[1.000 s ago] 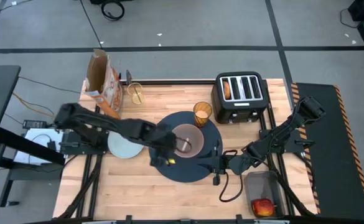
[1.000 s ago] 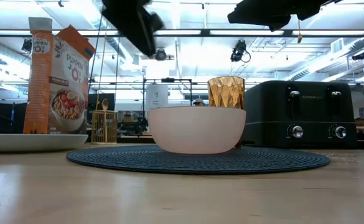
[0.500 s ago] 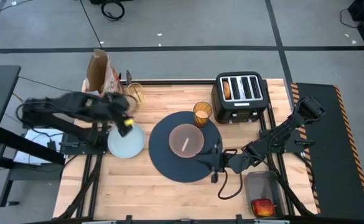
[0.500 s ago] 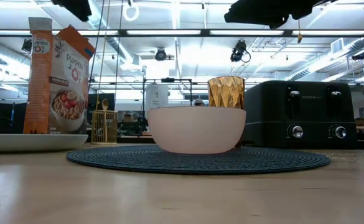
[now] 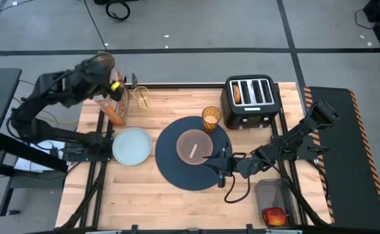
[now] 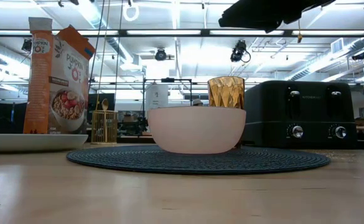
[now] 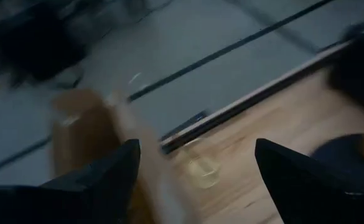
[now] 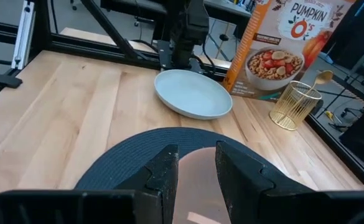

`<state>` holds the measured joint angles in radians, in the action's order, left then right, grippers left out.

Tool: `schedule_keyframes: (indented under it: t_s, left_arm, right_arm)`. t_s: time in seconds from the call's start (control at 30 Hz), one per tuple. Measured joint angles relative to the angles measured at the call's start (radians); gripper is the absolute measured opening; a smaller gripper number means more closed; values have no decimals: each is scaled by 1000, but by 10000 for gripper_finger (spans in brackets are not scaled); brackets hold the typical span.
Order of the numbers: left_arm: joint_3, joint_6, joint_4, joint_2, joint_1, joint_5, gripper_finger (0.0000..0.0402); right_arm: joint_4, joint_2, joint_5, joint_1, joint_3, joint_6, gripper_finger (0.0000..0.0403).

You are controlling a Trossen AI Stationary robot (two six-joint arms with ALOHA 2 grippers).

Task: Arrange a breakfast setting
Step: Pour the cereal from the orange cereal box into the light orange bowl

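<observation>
The pink bowl [image 5: 193, 146] sits on the round dark-blue mat [image 5: 170, 166]; a thin pale streak shows inside it that I cannot make out. The amber tumbler [image 5: 210, 118] stands at the mat's far edge and the pale-blue plate [image 5: 132, 145] lies left of the mat. A gold spoon [image 8: 322, 76] stands in a gold wire holder [image 5: 141, 97]. A bagel [image 5: 237, 94] sticks out of a toaster slot. A red apple [image 5: 274, 216] lies in a clear tub [image 5: 275, 198] off the near right corner. My left gripper [image 5: 116, 86] hangs open beside the cereal box. My right gripper [image 5: 215, 160] hovers over the mat's right edge, its fingers [image 8: 163, 171] a little apart, holding nothing.
The tall orange cereal box [image 5: 108, 88] stands at the far left corner, right by my left gripper. The black four-slot toaster [image 5: 251, 101] fills the far right. Bare wood [image 5: 144, 201] stretches along the near edge.
My left gripper has left the bowl, risen, and swung toward the table's far left corner, ending by the cereal box. My right gripper has crept a little toward the bowl. The bowl has stayed where it was on the mat.
</observation>
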<state>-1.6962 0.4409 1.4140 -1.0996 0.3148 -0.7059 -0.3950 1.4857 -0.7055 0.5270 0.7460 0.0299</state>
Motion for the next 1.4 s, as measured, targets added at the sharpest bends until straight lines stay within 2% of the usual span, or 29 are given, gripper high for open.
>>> schedule_keyframes:
  t_s: [0.13, 0.27, 0.73, 0.83, 0.97, 1.1, 1.4]
  left_arm:
    - [-12, 59, 154, -75, 103, 5, 325]
    - [32, 71, 145, -111, 136, 42, 325]
    - [241, 72, 157, -135, 320, 22, 324]
    - [275, 71, 151, -137, 354, 82, 314]
    - [300, 45, 140, -137, 379, 166, 285]
    - [299, 36, 120, -137, 380, 192, 244]
    - [299, -47, 121, -137, 380, 222, 108]
  right_arm:
    - [2, 0, 0, 0, 0, 0, 117]
    - [8, 0, 0, 0, 0, 0, 117]
    - [12, 0, 1, 1, 0, -1, 117]
    - [11, 0, 1, 1, 0, -1, 117]
    - [11, 0, 1, 1, 0, -1, 117]
    - [11, 0, 1, 1, 0, -1, 117]
    - [11, 0, 1, 1, 0, -1, 117]
